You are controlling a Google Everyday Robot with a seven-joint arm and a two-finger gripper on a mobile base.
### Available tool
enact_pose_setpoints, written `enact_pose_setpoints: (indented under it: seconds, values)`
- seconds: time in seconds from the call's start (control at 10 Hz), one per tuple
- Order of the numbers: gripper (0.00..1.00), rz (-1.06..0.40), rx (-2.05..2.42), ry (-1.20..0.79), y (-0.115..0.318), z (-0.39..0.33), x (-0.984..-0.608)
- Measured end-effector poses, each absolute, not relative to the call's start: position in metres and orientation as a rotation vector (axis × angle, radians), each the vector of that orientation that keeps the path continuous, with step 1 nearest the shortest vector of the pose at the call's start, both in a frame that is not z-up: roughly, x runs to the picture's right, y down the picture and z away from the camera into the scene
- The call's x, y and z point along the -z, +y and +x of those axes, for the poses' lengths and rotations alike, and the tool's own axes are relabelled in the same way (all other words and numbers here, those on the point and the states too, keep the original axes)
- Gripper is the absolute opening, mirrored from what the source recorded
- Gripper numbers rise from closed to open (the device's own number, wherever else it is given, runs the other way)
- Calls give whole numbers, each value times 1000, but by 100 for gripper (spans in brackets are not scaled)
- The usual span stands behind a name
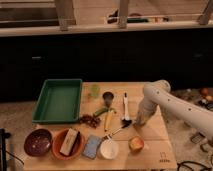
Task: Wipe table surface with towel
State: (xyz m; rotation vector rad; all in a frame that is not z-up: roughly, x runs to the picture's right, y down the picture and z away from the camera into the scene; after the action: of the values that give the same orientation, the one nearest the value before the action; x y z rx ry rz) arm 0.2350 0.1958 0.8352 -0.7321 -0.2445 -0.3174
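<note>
The table surface (150, 132) is a pale plank top with a small dark logo mark (164, 159) at its front right corner. My white arm (172, 102) reaches in from the right and bends down. The gripper (139, 120) is low over the right part of the table, just right of a black spatula with a white handle (126, 107). No towel shows plainly; anything under the gripper is hidden. A blue-grey flat pad (91, 146) lies near the front edge.
A green tray (57, 100) sits at the back left. A dark red bowl (38, 142), an orange bowl (68, 143), a white bowl (109, 148) and an orange fruit (135, 144) line the front. A banana (108, 120), grapes (90, 120) and two cups (94, 91) fill the middle.
</note>
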Motion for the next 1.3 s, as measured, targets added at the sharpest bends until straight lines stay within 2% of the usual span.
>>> enact_pose_setpoints:
  seconds: [0.6, 1.3]
  values:
    - [0, -758, 209, -118, 204, 288, -841]
    - [0, -724, 189, -62, 166, 294, -885]
